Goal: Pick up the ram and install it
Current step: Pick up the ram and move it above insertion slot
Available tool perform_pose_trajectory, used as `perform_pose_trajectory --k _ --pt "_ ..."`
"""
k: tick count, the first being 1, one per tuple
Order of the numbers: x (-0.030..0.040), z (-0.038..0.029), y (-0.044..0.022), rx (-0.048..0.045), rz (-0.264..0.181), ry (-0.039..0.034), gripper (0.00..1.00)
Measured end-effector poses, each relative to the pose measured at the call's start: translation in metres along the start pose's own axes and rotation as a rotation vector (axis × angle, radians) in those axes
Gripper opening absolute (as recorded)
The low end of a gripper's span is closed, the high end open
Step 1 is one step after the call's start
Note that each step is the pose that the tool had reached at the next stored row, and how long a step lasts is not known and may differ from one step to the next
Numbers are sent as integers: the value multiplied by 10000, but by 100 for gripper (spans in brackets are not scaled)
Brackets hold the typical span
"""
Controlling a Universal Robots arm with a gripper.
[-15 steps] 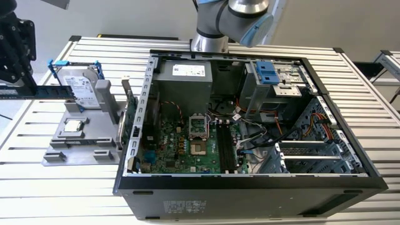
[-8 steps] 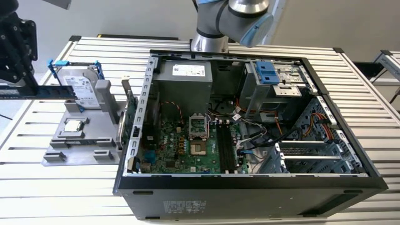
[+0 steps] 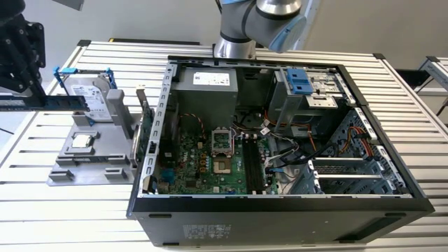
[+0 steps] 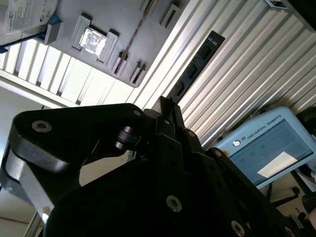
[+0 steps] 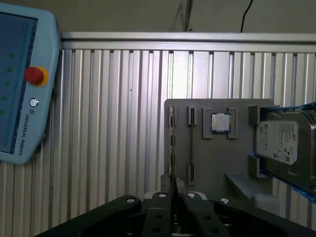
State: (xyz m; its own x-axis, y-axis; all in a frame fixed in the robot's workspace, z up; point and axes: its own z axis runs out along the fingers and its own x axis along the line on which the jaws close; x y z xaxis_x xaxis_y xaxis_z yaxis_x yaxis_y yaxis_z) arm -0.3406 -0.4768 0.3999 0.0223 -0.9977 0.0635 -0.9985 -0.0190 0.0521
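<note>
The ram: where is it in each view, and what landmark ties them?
Exterior view: the ram lies level at the exterior view's left edge.
Second wrist view: the ram slants over the slatted table.
First wrist view: the ram, edge-on, by the edge of the grey tray.
Shared landmark: the CPU chip.

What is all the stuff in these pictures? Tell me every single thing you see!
table: one, silver, slatted, under everything
computer case: one, black, open, middle of the table
motherboard: one, green, inside the case
holder: one, grey, on the table at the exterior view's left
hard drive: one, silver in a blue frame, standing on the holder
CPU chip: one, silver, square, in a recess of the holder
teach pendant: one, pale blue with a red button, by the table
ram: one, dark green, clamped in the gripper near the holder
arm: one, silver and blue, behind the case
gripper: one, black, shut on the ram
</note>
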Motion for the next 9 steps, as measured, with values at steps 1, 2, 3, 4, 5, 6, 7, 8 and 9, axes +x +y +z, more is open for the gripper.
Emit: perform_pose_trajectory --k 1,2,3,4,5,6,7,8,9 --pt "0 0 -8 0 1 0 0" --pt "0 -1 -17 0 1 0 0" --pt "0 -1 -24 0 1 0 0" --pt "-1 -2 -32 0 1 0 0" --pt "-3 -2 -37 0 0 0 0" --pt "-6 -3 -41 0 2 0 0" --pt "-8 -3 -45 0 2 1 0" --pt "-10 -3 -51 0 1 0 0" --pt "-11 -4 -55 0 0 0 0"
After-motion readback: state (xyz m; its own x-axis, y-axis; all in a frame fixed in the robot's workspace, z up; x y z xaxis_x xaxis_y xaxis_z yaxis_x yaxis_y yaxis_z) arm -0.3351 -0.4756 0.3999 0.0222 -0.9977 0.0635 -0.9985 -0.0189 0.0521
